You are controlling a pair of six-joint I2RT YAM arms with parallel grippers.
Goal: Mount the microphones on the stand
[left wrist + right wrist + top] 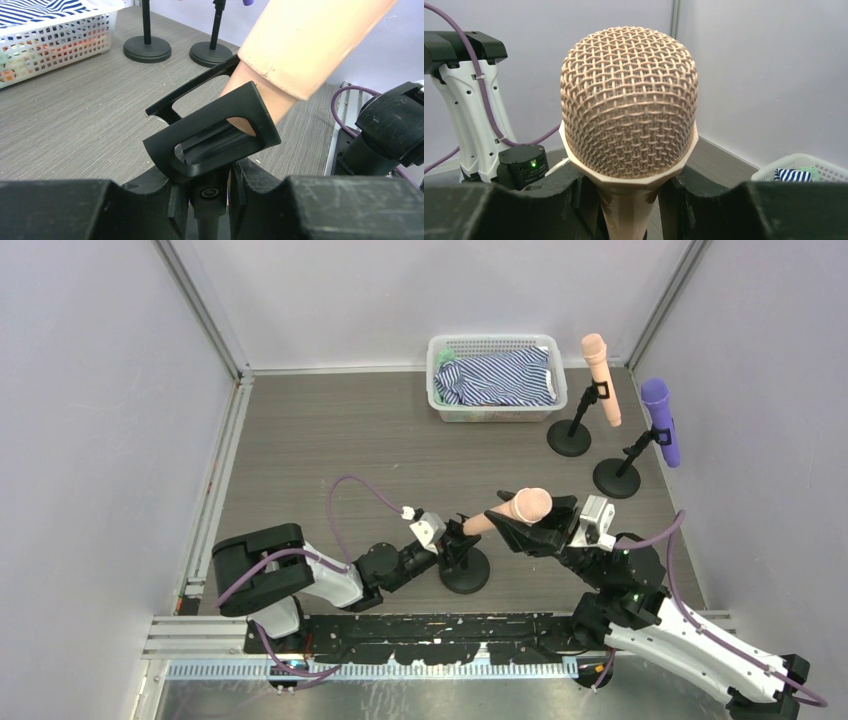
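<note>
Grey wood-grain table (330,440), pale lilac walls (100,390) on every side, and one white basket (492,340) with a striped cloth (500,377) at the far edge.

Down front, the left arm (330,580) lies low and stretches rightward along the near edge. The left gripper (455,540) is clamped on the post of the near stand (465,570), jaws pressed in just beneath its black clip (210,135).

From the near right corner the right arm (690,640) bends at the elbow and reaches left. The right gripper (535,523) is closed around the held microphone (515,510), right under its mesh head. The handle slopes down and its narrow end reaches into the clip.

Now the count. Three microphones: two peach-pink, one purple. Three stands.

Over on the far right, the second peach-pink microphone (600,378) sits clipped on the back stand (569,438). The purple microphone (661,420) is clipped on the right stand (616,478) just beside it. Both lean head-up.

Two arms, one on the stand, one on the microphone.
</note>
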